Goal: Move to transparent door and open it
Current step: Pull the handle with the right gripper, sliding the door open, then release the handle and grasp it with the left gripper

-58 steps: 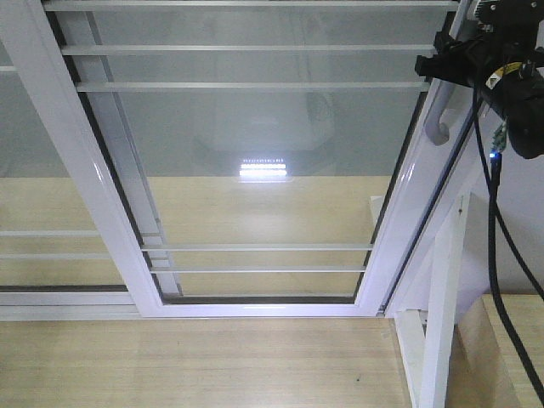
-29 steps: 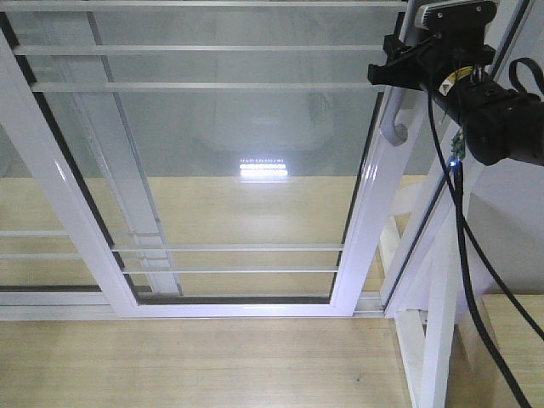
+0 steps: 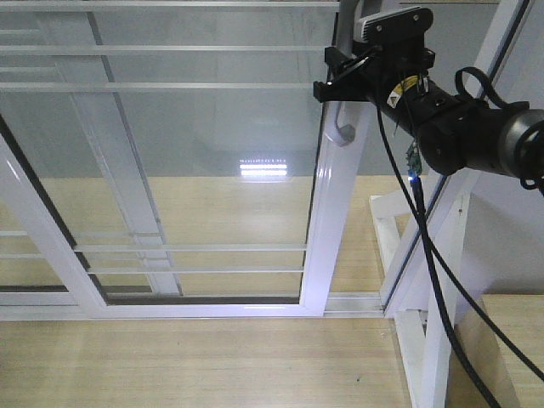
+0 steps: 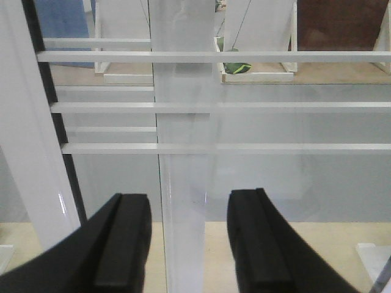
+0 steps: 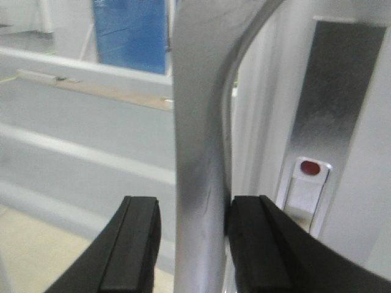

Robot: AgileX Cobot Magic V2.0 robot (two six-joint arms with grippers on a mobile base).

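The transparent door (image 3: 187, 161) is a clear glass panel in a white frame with thin white bars, and it fills the front view. Its curved silver-grey handle (image 3: 343, 127) is on the right stile. My right gripper (image 3: 337, 85) sits at the handle's upper part. In the right wrist view the handle (image 5: 198, 122) stands between the jaws of my right gripper (image 5: 194, 202). The right finger touches the handle and the left finger stands a small gap off it. My left gripper (image 4: 189, 198) is open and empty, facing glass and white bars.
A second white-framed glass panel (image 3: 106, 161) without a handle stands behind the door at left. A white brace post (image 3: 442, 297) and a black cable (image 3: 429, 263) are at right. The bottom track (image 3: 357, 303) meets the wooden floor (image 3: 212, 365). A latch with a red dot (image 5: 310, 168) sits beside the handle.
The door has slid to the left, its right stile moving from far right toward the centre. My right arm moved left with the handle, and a gap has opened at the right.
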